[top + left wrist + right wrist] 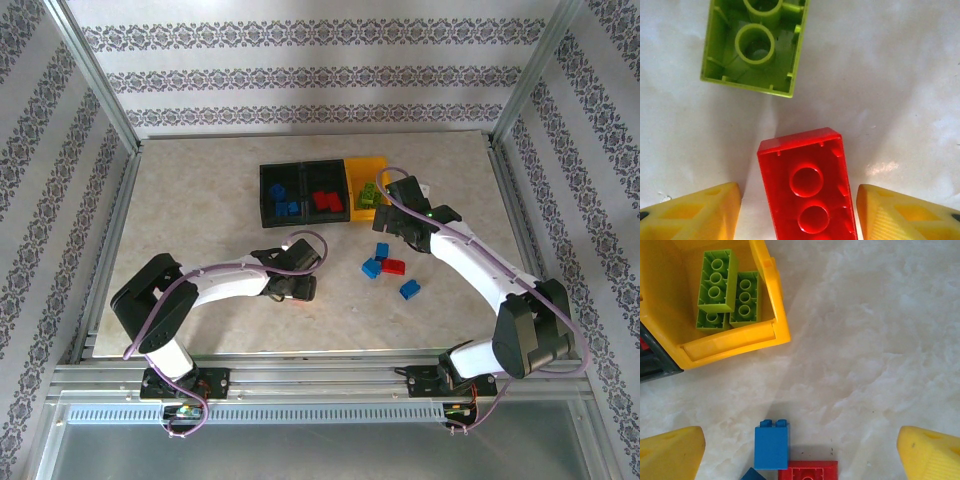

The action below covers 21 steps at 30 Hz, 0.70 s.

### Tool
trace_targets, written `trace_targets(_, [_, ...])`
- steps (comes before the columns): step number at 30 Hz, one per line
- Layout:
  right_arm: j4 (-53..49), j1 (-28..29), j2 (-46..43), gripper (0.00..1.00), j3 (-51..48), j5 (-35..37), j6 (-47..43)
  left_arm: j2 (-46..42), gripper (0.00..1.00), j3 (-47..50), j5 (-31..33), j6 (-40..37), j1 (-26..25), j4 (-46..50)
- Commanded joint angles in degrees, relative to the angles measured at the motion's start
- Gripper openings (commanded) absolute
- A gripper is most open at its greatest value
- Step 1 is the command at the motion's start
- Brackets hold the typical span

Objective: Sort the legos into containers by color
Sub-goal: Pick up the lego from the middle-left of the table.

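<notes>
Partly done: bins (300,221) hold some sorted bricks; three blue bricks (409,290) and a red one (393,266) lie loose on the tabletop (200,200) near the open, empty right end effector (801,450); the open left end effector (798,200) straddles another red brick (807,192), with a lime brick (756,45) just beyond.

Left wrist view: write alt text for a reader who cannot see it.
A red lego lies between the open yellow fingers of the left gripper, a gap on each side. Beyond it, a lime green lego lies hollow side up on the marbled table.
</notes>
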State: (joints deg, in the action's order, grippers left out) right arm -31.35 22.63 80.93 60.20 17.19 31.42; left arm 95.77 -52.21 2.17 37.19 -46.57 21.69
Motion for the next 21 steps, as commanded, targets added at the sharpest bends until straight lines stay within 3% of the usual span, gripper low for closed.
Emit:
trace_targets(1, [-1.47,-0.13,-1.73,0.98,-0.90,2.20,1.43,0.47,0.57,-1.06,1.89,-1.07,-0.98,4.05])
trace_targets(13, [-2.48,-0.22,-5.02,0.98,-6.09,4.11,4.52,-1.12,0.34,-1.03,1.76,-1.16,-0.98,3.75])
trace_targets(21, [-2.61,-0.74,-6.27,0.98,-8.35,4.51,6.09,-6.84,0.31,-0.01,3.54,-2.53,-0.98,1.50])
